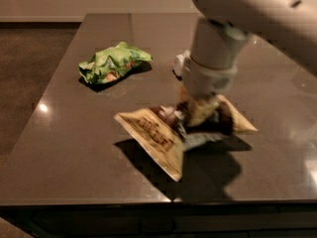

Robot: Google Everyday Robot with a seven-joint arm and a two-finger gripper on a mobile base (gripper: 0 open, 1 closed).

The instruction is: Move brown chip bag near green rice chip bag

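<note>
While the end effector (pixel 198 114) is clenching the brown chip bag (pixel 153 133) at its crumpled middle, both ends are sagging. The foil is looking light, limp and slippery.

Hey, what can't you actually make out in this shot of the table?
Camera view:
Middle of the brown chip bag: hidden by the gripper clamped on it.
Bag lettering: blurred.
White object behind the arm: mostly covered by it.
Arm: cut off by top and right edges.
Print on the green rice chip bag: too small.
</note>
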